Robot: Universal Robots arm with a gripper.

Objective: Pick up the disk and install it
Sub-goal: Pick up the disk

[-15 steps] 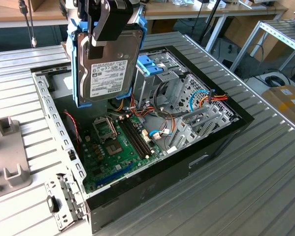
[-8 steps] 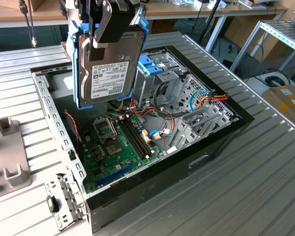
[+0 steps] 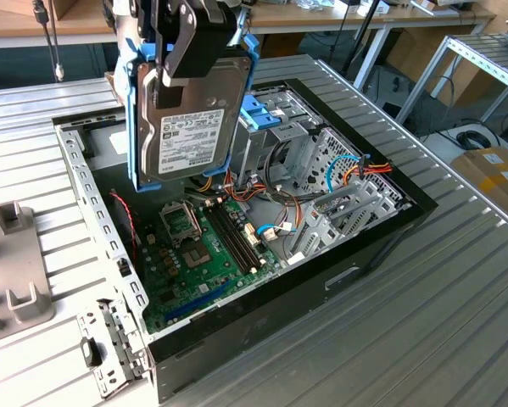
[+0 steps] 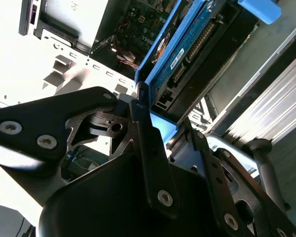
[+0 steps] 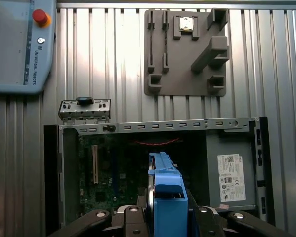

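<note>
Disk (image 3: 190, 127) is off the table and held on edge, label side facing the exterior view, with the gripper (image 3: 196, 47) clamped on its upper end, jaws gripping the disk across its flat faces. It hangs over the open computer case (image 3: 262, 314), above the motherboard (image 3: 198, 254) and just beside the blue handle (image 3: 258, 114) of the drive cage. In the first wrist view it's edge-on over the case interior; the grey fixture plate (image 5: 185, 59) lies on the ribbed table (image 3: 423, 322) beyond the case.

Exterior view: high, oblique, mid-range, down on open case (image 3: 321, 288) on surface (image 3: 457, 322). First wrist view: straight down over case. Second wrist view: close behind claw (image 4: 166, 111), along disk (image 4: 187, 44). All share case interior.
</note>
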